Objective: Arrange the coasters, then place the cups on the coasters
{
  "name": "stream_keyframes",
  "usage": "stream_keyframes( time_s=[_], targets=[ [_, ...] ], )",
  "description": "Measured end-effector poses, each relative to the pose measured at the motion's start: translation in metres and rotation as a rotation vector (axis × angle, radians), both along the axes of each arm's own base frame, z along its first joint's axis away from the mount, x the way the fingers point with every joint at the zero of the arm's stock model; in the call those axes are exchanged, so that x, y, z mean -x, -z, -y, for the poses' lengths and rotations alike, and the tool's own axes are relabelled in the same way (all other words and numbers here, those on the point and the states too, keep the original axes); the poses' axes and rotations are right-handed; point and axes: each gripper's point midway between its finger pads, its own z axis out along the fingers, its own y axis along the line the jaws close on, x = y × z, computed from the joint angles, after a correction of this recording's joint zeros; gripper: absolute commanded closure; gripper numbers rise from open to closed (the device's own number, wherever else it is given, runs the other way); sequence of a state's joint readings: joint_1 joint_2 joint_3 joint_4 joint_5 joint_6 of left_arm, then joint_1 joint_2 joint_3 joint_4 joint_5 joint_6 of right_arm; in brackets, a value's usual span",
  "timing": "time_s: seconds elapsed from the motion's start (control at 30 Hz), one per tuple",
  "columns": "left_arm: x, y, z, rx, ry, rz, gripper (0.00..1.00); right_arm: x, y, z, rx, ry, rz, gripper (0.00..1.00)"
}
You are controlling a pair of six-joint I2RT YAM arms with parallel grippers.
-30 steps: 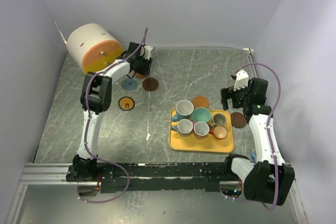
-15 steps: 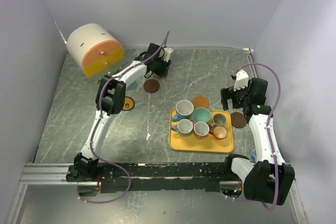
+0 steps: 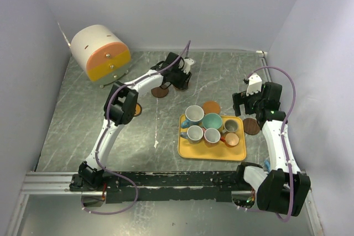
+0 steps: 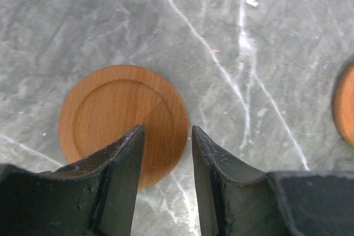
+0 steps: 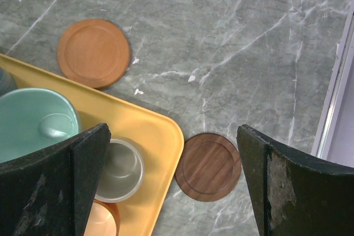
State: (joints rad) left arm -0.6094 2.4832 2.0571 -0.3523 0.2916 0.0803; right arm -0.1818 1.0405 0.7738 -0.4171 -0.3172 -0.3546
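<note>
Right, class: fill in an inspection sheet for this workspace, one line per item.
Surface: grey veined table.
Job's things: six cups on the yellow tray; orange coaster behind it, dark brown coaster right of it, second brown coaster and part-hidden yellow-orange coaster further left.
Clutter: white-and-orange cylinder, far left corner.
Grippers: left gripper, jaws apart over a second orange coaster; right gripper, jaws wide, empty.
Cables: purple cables, one looping each side.
Surroundings: plain pale walls.

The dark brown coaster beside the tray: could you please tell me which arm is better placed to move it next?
Right, probably: the right claw, open, hangs over the dark brown coaster beside the yellow tray; the left claw is far off, over an orange coaster.
</note>
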Motion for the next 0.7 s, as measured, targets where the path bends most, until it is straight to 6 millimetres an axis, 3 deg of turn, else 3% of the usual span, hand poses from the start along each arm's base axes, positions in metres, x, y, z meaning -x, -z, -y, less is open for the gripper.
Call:
stream_keyframes(
  time_s=[0.3,0.53,0.7],
  targets=[
    [0.025,-0.001,0.022,0.047,0.062,-0.055,0.50,0.000,0.000,0.000,0.002,0.000,0.000,0.00],
    [0.048,-0.002,0.022,0.061,0.079,-0.103,0.50,0.000,0.000,0.001,0.004,0.002,0.000,0.00],
    [0.051,-0.003,0.024,0.067,0.083,-0.113,0.48,0.000,0.000,0.001,0.004,0.002,0.000,0.00]
  ],
)
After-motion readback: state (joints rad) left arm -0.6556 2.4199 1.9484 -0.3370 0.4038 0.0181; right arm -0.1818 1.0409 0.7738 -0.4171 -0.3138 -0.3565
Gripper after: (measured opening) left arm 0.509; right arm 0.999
